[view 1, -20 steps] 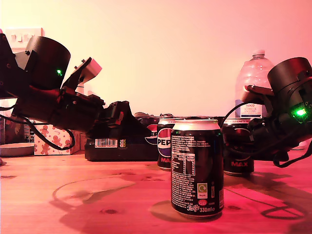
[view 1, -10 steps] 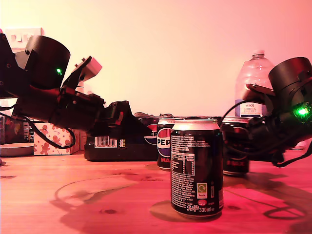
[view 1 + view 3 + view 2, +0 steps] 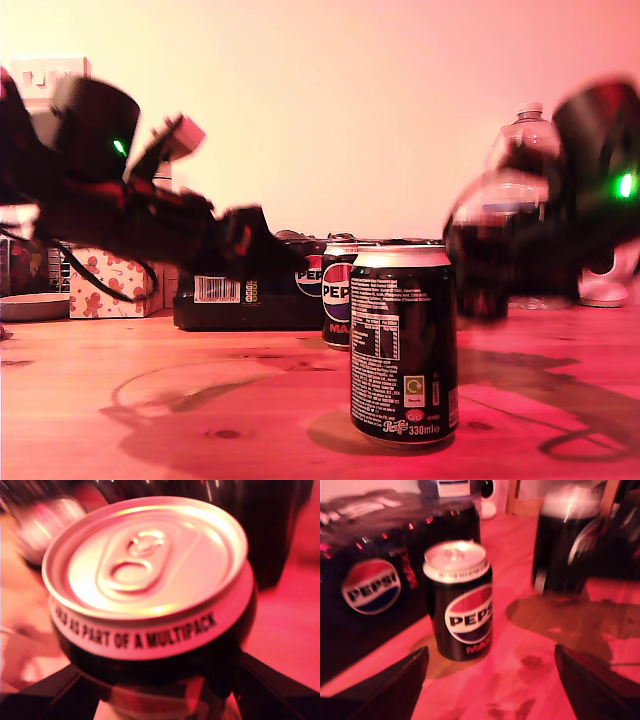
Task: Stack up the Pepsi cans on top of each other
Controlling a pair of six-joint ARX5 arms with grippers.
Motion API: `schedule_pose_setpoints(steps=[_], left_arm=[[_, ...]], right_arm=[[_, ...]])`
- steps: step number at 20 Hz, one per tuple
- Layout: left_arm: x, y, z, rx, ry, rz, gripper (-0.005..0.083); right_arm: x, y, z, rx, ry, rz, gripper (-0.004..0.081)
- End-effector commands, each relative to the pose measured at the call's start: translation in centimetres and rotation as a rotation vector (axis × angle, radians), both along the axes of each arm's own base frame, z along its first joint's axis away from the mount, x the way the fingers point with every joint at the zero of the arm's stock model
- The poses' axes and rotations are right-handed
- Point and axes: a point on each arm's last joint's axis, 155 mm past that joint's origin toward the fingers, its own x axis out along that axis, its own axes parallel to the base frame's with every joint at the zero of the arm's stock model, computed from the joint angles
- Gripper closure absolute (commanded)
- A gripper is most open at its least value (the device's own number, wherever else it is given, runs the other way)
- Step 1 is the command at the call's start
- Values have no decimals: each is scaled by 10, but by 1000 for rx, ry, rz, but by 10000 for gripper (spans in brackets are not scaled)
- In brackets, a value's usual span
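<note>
My second gripper (image 3: 160, 690) clenches a can (image 3: 150, 595) and has lifted it off the table (image 3: 180, 400) since half a second ago; it now hangs blurred (image 3: 482, 265) at the exterior view's right, above where it stood. My first gripper (image 3: 490, 690) keeps its jaws released, wide apart, facing a second can (image 3: 460, 600) that stands upright just beside the 24-pack (image 3: 370, 590); in the exterior view that can (image 3: 338, 295) has not moved. The third can (image 3: 404, 345) stays upright nearest the exterior camera, in the middle. A bottle (image 3: 525, 140) stands far right in the exterior view
</note>
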Motion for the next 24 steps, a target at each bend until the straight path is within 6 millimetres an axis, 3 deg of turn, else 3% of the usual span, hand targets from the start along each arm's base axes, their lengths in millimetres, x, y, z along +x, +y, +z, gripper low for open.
schedule_pose_setpoints(steps=[1,7,12,16,20,24], left_arm=[[2,-1,-15,6,17,-11,44],[16,-7,-24,-40,35,-52,44],[38,-14,-28,-19,27,-34,44],[48,-13,-27,-7,27,22,44],[46,-15,-29,-9,50,19,44],[47,-14,-34,3,71,46,44]], right_arm=[[1,7,37,-6,-91,15,387],[-28,14,84,-54,-135,43,387],[-62,20,135,-32,-204,71,387],[-88,13,169,-12,-257,79,387],[-106,6,184,-6,-272,78,387],[-118,6,162,-37,-180,96,387]])
